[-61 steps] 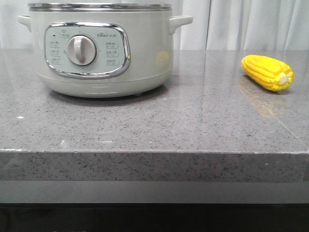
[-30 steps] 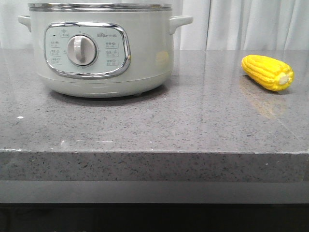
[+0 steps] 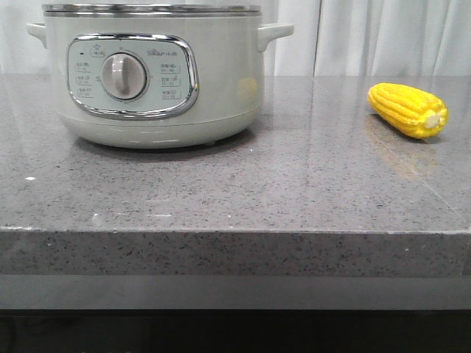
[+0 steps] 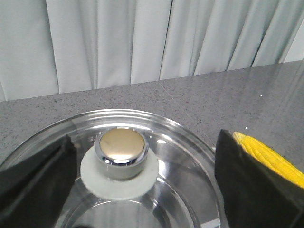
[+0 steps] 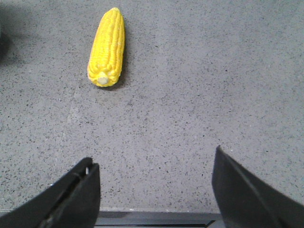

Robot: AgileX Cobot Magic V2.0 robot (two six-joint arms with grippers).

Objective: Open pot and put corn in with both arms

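Observation:
The pale cream pot (image 3: 158,73) stands at the far left of the grey stone counter, its metal-rimmed lid on. In the left wrist view the glass lid (image 4: 185,156) with its chrome knob (image 4: 121,148) lies just below my left gripper (image 4: 145,152), whose open fingers stand wide on either side of the knob without touching it. The yellow corn (image 3: 408,110) lies on the counter at the right; it also shows in the left wrist view (image 4: 273,156). In the right wrist view the corn (image 5: 107,46) lies well ahead of my open, empty right gripper (image 5: 154,187). Neither gripper shows in the front view.
The grey speckled counter (image 3: 294,191) has its front edge close to the camera; the right gripper hangs over that edge (image 5: 152,216). White curtains (image 4: 142,42) hang behind the counter.

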